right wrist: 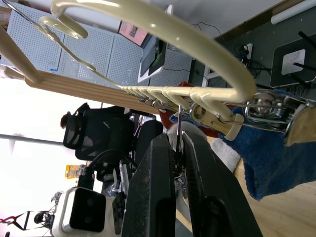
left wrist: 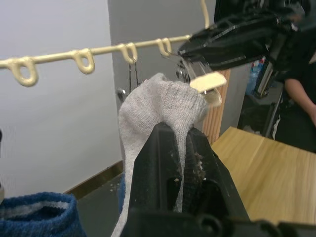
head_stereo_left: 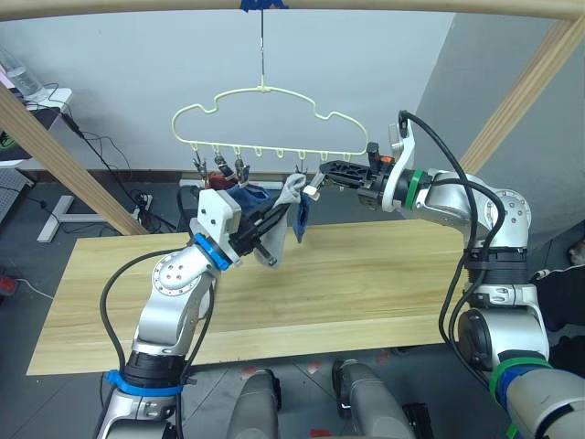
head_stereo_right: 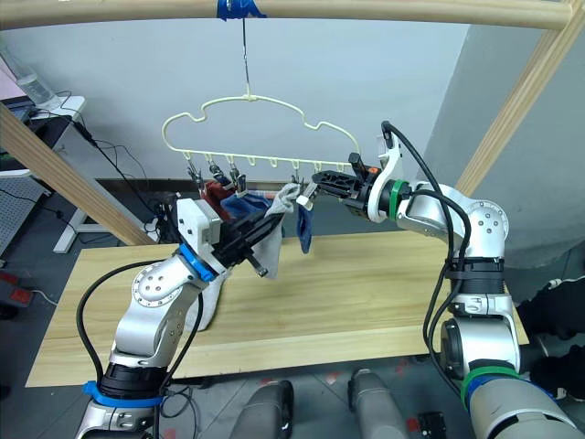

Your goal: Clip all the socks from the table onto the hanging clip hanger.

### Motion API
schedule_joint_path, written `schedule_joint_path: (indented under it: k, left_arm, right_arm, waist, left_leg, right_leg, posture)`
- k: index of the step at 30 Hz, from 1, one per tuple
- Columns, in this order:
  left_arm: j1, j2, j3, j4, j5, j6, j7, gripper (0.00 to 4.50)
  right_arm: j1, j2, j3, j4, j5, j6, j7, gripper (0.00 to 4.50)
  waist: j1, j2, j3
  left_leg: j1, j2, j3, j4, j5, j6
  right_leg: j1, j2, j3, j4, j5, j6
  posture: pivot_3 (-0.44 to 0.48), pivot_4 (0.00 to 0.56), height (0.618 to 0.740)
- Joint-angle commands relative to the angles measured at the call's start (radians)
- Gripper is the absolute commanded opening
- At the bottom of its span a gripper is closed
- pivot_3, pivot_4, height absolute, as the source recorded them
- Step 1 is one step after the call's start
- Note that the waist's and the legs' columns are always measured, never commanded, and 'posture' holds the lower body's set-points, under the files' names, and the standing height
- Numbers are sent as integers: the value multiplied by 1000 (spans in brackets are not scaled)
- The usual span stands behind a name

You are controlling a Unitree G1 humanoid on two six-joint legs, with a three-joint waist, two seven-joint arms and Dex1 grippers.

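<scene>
The pale yellow-green clip hanger [head_stereo_left: 265, 128] hangs by its long hook from the top pole. A rust red sock [head_stereo_left: 219, 177] and a blue sock [head_stereo_left: 250, 194] are clipped at its left, and another blue sock [head_stereo_left: 302, 219] hangs near the middle. My left gripper [head_stereo_left: 279, 212] is shut on a light grey sock [left wrist: 158, 103], lifting its cuff up to a clip [left wrist: 207, 81]. My right gripper [head_stereo_left: 320, 174] reaches in from the right and is shut on that clip's wire [right wrist: 177, 143]. The table [head_stereo_left: 384, 283] lies below. A pale sock-like shape [head_stereo_right: 206, 306] shows beside my left forearm.
A round wooden pole frame surrounds the table, with a top pole [head_stereo_left: 366, 7] and slanted poles at left [head_stereo_left: 82, 165] and right [head_stereo_left: 521, 91]. Cables and a desk leg [head_stereo_left: 55, 210] stand on the floor behind. A person [left wrist: 296, 94] is beyond the table's right end.
</scene>
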Motion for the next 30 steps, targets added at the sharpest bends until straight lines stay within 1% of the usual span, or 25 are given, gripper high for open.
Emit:
schedule_joint_path:
  k: [1,13,30]
  left_arm:
    - [13,18,-14,-52,11,-15,-17,0]
    - [35,17,-11,-58,-1,10,-20,0]
    - [19,11,-20,-50,3,6,-27,0]
  right_arm:
    - [-7,-7,-5,-33,24,-6,17,161]
    - [-18,-16,-9,-22,24,-8,24,161]
    - [-12,-9,-2,-30,33,-11,22,161]
  waist:
    - [0,0,0]
    - [0,0,0]
    - [0,0,0]
  left_leg:
    - [0,0,0,0,0,0]
    - [0,0,0,0,0,0]
    - [0,0,0,0,0,0]
  right_leg:
    - [0,0,0,0,0,0]
    - [0,0,0,0,0,0]
    - [0,0,0,0,0,0]
  posture:
    - [-2,252,740]
    - [-4,257,740]
    - [-6,258,740]
